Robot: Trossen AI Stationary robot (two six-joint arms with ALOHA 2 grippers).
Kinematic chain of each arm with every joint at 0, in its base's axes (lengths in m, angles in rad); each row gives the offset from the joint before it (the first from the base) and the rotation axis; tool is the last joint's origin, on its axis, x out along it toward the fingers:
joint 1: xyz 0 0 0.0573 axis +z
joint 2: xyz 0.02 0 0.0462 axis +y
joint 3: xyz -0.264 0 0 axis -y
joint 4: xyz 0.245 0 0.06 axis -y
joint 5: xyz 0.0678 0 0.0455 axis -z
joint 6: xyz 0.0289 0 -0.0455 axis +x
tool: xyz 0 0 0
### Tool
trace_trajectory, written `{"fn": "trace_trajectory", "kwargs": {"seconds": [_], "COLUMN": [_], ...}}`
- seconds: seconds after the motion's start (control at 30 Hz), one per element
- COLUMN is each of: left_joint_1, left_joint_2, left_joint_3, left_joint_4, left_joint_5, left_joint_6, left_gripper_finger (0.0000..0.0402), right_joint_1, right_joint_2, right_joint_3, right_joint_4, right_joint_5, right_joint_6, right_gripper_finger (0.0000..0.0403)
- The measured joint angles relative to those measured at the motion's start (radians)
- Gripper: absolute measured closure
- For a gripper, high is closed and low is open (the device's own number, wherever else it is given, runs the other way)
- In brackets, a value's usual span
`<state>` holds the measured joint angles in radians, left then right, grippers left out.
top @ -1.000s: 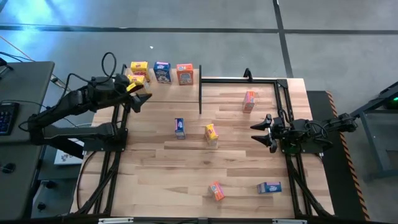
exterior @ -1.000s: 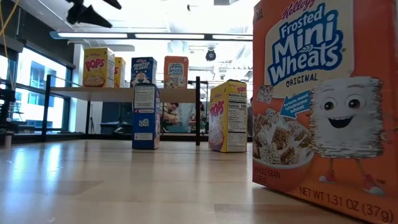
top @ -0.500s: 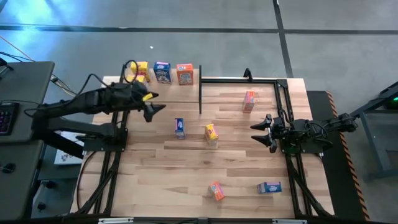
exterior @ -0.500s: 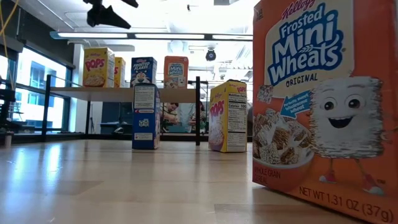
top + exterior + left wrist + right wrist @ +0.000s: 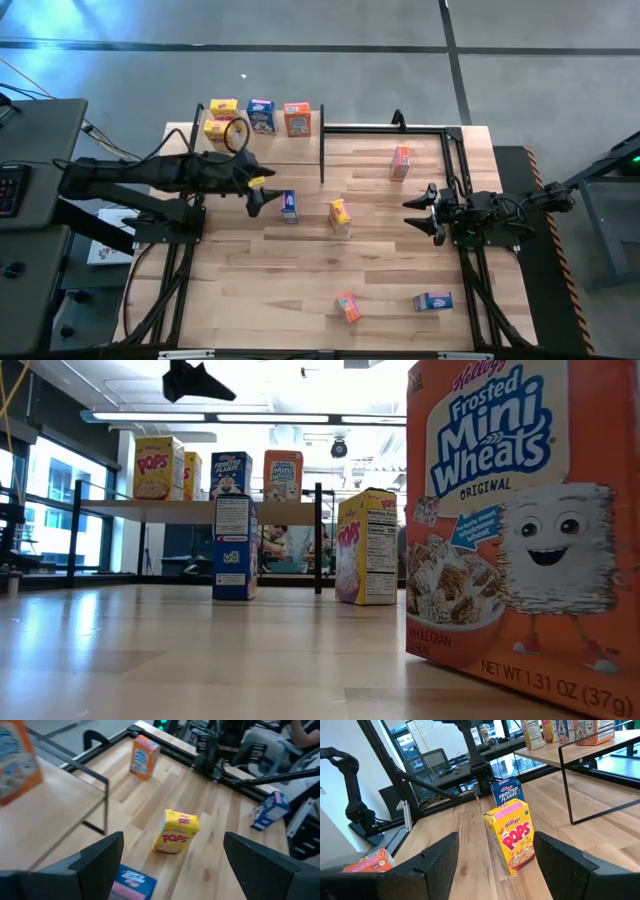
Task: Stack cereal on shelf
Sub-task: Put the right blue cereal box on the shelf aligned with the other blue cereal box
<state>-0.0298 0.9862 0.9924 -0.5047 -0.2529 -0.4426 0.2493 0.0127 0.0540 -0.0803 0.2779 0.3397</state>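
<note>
The shelf (image 5: 190, 148) stands at the table's far left and carries two yellow cereal boxes (image 5: 222, 108), a blue one (image 5: 262, 115) and an orange one (image 5: 297, 118), all upright. On the table stand a blue box (image 5: 289, 205), a yellow Pops box (image 5: 340, 214) and an orange box (image 5: 401, 162). An orange box (image 5: 347, 306) and a blue box (image 5: 433, 300) are near the front edge. My left gripper (image 5: 262, 195) hangs open above the table, just left of the standing blue box, holding nothing. At the right side, my right gripper (image 5: 410, 212) stands open and holds nothing.
The shelf's black metal post (image 5: 322, 155) stands between the shelf and the table's middle. A black frame rail (image 5: 385, 128) runs along the far right edge. In the low view a large orange Mini Wheats box (image 5: 520, 520) stands close to the camera.
My left gripper has swung from over the shelf's near edge toward the table's right and near side, sinking a little, and now hangs beside the standing blue box. Its fingers have stayed open. No box has moved.
</note>
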Motion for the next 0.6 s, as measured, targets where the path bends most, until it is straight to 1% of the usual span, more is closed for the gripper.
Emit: {"fn": "trace_trajectory", "kwargs": {"seconds": [0.3,0.43,0.53,0.6], "left_joint_1": [-0.06,-0.08,-0.09,-0.092], "left_joint_2": [0.084,0.095,0.095,0.091], "left_joint_3": [0.0,0.0,0.0,0.0], "left_joint_4": [0.124,0.14,0.138,0.137], "left_joint_5": [0.0,0.0,0.001,0.011], "left_joint_6": [-0.028,-0.039,-0.053,-0.044], "left_gripper_finger": [0.0066,0.0066,0.0066,0.0066], "right_joint_1": [0.0,0.0,0.0,0.0], "right_joint_2": [0.0,0.0,0.001,0.005], "right_joint_3": [-0.002,-0.003,-0.003,-0.003], "right_joint_4": [0.019,0.068,0.086,0.126], "right_joint_5": [0.0,0.002,-0.002,-0.003], "right_joint_6": [0.01,0.054,0.056,0.055], "right_gripper_finger": [0.0155,0.0155,0.0155,0.0155]}}
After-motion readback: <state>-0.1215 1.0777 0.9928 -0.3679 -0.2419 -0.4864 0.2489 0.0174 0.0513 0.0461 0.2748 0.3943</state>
